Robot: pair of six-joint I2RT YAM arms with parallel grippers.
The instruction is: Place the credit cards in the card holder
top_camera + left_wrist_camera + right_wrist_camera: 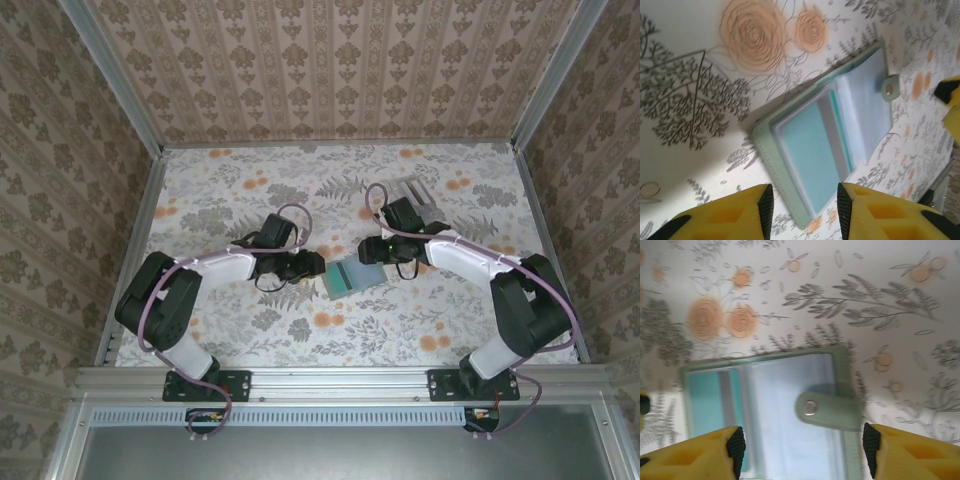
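- The table point(250, 330), covered in a floral print of grey leaves and orange blooms, sat inside patterned walls.
- The left arm point(200, 275) and right arm point(480, 265) both reached inward toward the middle of the table.
- The card holder point(350, 275) point(860, 100) point(785, 390), a muted-green wallet, lay opened flat at the table's centre between the two arm tips, with its clear pockets facing up.
- A clear slotted stand point(412, 190) stood farther back, behind the right arm's wrist.
- The left gripper point(312, 264) point(804, 200) hung over the holder's near edge with its yellow jaws parted and nothing between them.
- The right gripper point(372, 250) point(802, 445) hovered above the holder's other half, its jaws spread wide and empty.
- One bluish-teal credit card point(807, 145) point(705, 400) sat inside a pocket of the holder.
- The closing tab point(890, 87) point(827, 410), with its metal snap, lay folded inward over the clear pocket.
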